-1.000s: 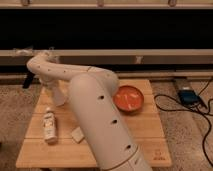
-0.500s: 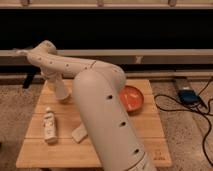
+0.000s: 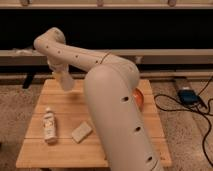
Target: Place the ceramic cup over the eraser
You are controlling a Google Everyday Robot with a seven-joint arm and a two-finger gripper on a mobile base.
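Wooden worktop [image 3: 65,150]: tool [image 3: 59,72] over far-left edge, clamped on tilted white ceramic cup [image 3: 66,82] just beneath, lifted for transfer; eraser unseen.

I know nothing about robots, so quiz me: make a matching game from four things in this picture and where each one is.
1 white bottle
2 pale block
3 orange bowl
4 pincer

A above the far left part of the table
B half hidden behind the arm
C lying near the table's left edge
D lying flat just right of the bottle

Pairs: 1-C, 2-D, 3-B, 4-A
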